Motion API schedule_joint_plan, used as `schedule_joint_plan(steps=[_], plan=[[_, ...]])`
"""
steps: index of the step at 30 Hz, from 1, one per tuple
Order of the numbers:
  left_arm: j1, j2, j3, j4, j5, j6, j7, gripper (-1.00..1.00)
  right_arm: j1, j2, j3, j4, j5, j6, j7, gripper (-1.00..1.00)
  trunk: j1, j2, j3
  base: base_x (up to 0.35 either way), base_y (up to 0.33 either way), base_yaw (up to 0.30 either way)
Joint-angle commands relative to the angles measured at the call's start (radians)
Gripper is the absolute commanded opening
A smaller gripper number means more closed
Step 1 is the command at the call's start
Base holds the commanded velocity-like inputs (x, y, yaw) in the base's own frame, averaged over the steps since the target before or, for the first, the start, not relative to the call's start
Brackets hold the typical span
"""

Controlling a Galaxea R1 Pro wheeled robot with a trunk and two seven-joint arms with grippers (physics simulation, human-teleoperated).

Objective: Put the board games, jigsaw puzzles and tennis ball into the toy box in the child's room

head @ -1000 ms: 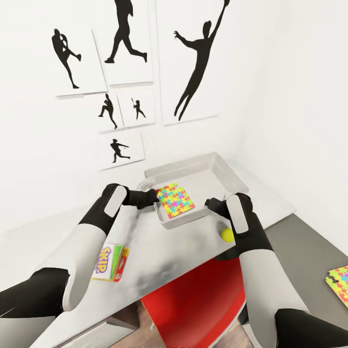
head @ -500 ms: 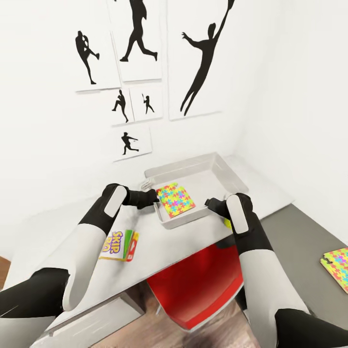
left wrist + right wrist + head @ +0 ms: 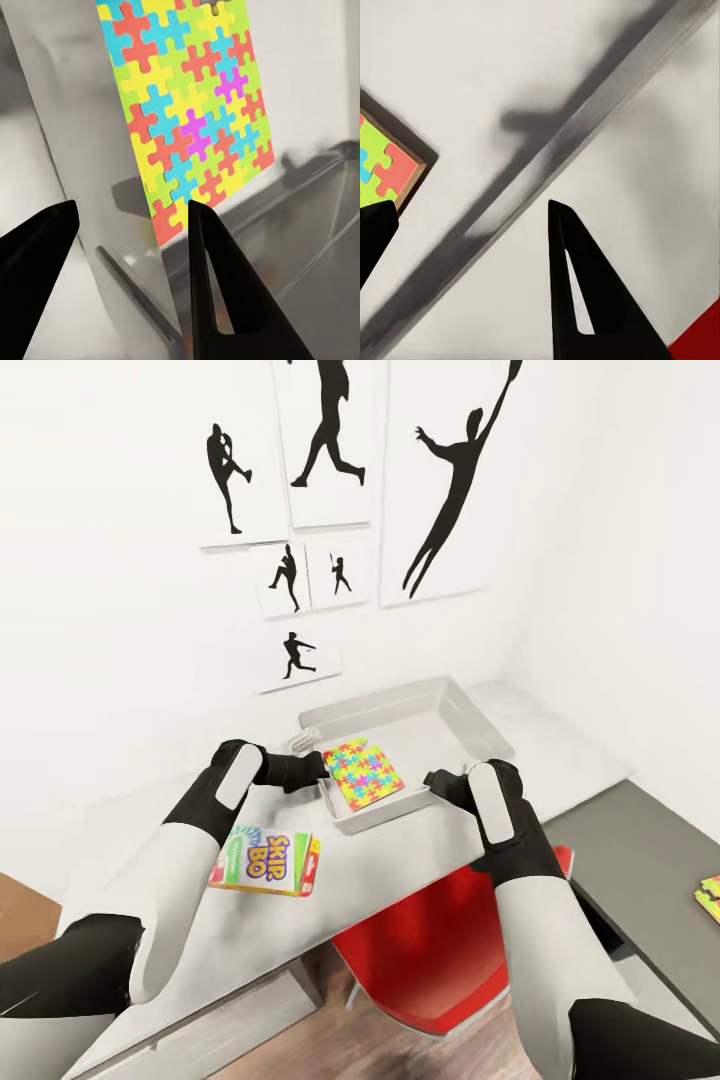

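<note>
a: from the head view, where's the puzzle [image 3: 364, 774]?

b: lying flat in the grey toy box [image 3: 470, 718] on the white surface [image 3: 400, 860]. the skip-bo box [image 3: 268, 862] sits outside it. i can't tell the fingers from here.

a: left wrist view?

b: left fingers [image 3: 131, 217] are open, right at the box wall. the puzzle [image 3: 191, 112] looks thin, light and stiff, so i'd pinch an edge.

a: right wrist view?

b: right fingers [image 3: 465, 217] are open, over the rim.
</note>
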Motion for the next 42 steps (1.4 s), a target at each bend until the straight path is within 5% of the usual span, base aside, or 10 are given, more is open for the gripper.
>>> schedule_joint_plan(steps=[1, 25, 42], plan=[[-0.001, 0.000, -0.002, 0.000, 0.006, 0.003, -0.003, -1.00, -0.001, 0.001, 0.002, -0.001, -0.055, -0.012, -0.012, -1.00, 0.001, -0.002, -0.002, -0.006, 0.063, 0.000], [-0.001, 0.000, -0.002, 0.000, 0.006, 0.004, -0.003, -1.00, -0.001, 0.001, 0.002, -0.001, -0.055, -0.010, -0.010, -1.00, 0.001, -0.002, -0.002, -0.050, 0.048, 0.000], [-0.001, 0.000, -0.002, 0.000, 0.006, 0.004, -0.003, -1.00, -0.001, 0.001, 0.002, -0.001, -0.055, -0.008, -0.010, -1.00, 0.001, -0.002, -0.027, 0.000, 0.000, 0.052]])
